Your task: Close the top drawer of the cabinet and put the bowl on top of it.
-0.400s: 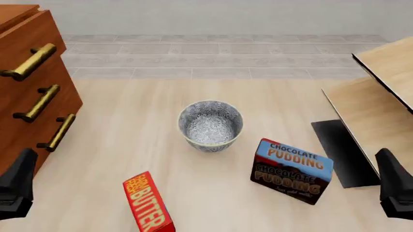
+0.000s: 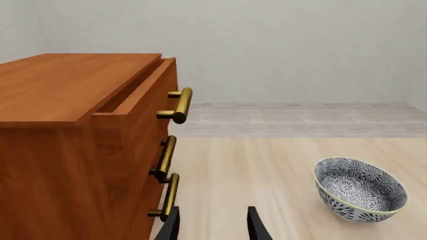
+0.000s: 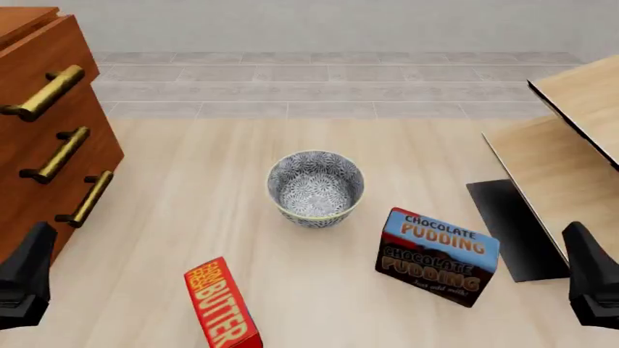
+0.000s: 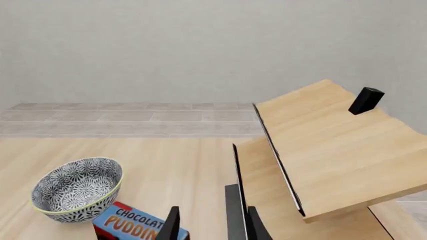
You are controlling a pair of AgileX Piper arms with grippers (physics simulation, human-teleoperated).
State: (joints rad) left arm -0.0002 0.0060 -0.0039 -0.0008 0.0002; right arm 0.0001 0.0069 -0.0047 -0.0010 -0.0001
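The cabinet stands at the left, reddish-brown with three brass handles. Its top drawer sticks out a little, leaving a gap behind its front, and its handle shows in the front view. The patterned bowl sits upright on the table's middle, also seen as the bowl and the bowl. My left gripper is open near the cabinet's lower corner, holding nothing. My right gripper is open at the far right, well apart from the bowl.
A chocolate pudding box stands right of the bowl, a red butter box in front of it. Pale light-wood furniture with a dark panel fills the right side. A small black block sits on its top.
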